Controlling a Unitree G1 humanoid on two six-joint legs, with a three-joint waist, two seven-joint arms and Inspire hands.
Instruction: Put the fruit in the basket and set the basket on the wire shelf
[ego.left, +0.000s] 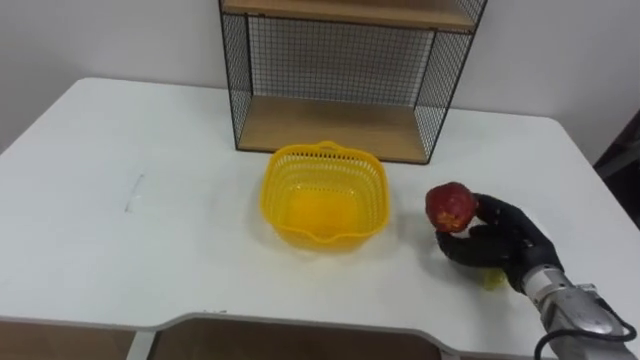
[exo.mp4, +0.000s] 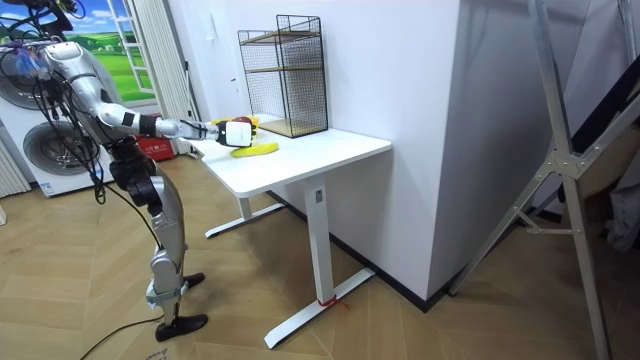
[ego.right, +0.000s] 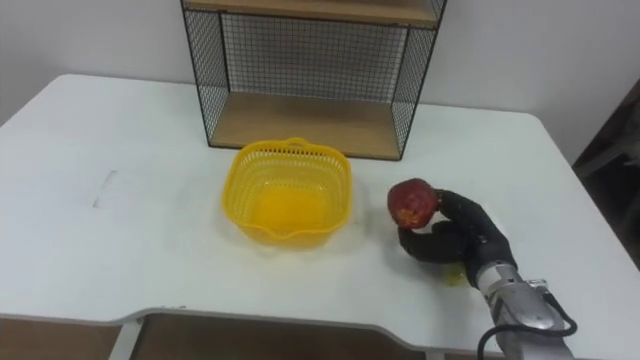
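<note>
Left eye view, from the left edge across: the white surface carries a faint grey streak in its left half. At the middle of the far edge stands the wire shelf, black mesh with wooden boards, its lower board resting on the surface. Just in front of it, near the middle of the surface, sits the yellow basket, upright with its opening upward, close to the shelf's front but apart from it.

To the right of the basket and clear of its rim is the red apple. The right hand comes in from the near right corner and is clamped on the apple, with its dark fingers curled round the fruit's lower right side. Whether the apple touches the surface I cannot tell. A bit of the yellow banana shows under the hand, toward the near edge.

In the room view the robot stands upright at the end of the surface on the room view's left, its arm stretched out over it, with the banana lying just beside the hand.
</note>
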